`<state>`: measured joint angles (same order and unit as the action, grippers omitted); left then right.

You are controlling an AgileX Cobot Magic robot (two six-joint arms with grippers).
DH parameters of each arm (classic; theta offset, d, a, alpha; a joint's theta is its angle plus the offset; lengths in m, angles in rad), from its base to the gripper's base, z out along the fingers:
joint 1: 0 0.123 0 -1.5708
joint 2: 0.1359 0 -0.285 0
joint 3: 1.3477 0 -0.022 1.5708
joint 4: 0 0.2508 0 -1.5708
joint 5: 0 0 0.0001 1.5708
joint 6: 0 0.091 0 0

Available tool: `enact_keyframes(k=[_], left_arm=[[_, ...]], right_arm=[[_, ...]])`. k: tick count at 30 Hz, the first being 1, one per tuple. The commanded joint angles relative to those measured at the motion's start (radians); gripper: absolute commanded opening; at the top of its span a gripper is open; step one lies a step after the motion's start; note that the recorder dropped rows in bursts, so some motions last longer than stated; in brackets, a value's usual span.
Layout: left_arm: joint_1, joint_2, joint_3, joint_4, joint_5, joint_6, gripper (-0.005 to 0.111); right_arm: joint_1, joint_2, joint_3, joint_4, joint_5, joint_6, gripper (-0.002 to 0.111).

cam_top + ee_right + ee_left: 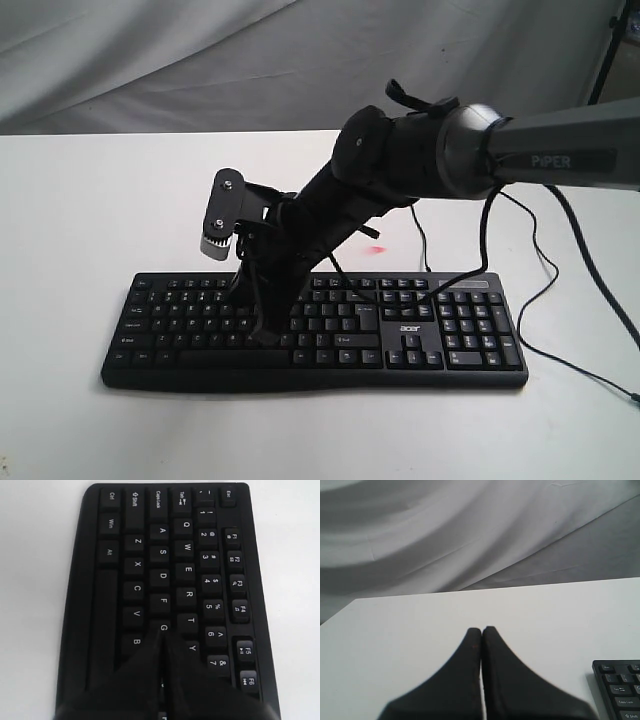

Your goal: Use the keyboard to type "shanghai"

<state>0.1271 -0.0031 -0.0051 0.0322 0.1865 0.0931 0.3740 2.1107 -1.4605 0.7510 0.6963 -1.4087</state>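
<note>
The black keyboard [450, 340] lies along the front of the white table, and its left half fills the right wrist view [150, 555]. My right gripper [265, 336] reaches across from the right and comes down on the letter rows left of the keyboard's middle. In the right wrist view the right gripper [164, 633] is shut with nothing in it, its tips at the edge of the G key [163, 627] and covering the keys behind. My left gripper [481, 629] is shut and empty over bare table, off the keyboard's corner [620, 690]. It is out of sight in the exterior view.
Thin black cables [540, 262] loop over the table behind and right of the keyboard. A small red spot [378, 248] shows on the table behind it. Grey cloth [150, 60] hangs beyond the table's far edge.
</note>
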Motion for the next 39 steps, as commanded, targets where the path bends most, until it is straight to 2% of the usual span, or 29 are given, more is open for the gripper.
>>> enact_keyframes(k=[1,39], left_arm=[[-0.004,0.003,0.005,-0.001,-0.006,-0.003,0.001],[-0.004,0.003,0.005,-0.001,-0.006,-0.003,0.001]], right_arm=[[-0.004,-0.009,-0.002,0.017,-0.003,0.001,0.0],[0.0,0.06,-0.002,0.067,-0.034,-0.06,0.0]])
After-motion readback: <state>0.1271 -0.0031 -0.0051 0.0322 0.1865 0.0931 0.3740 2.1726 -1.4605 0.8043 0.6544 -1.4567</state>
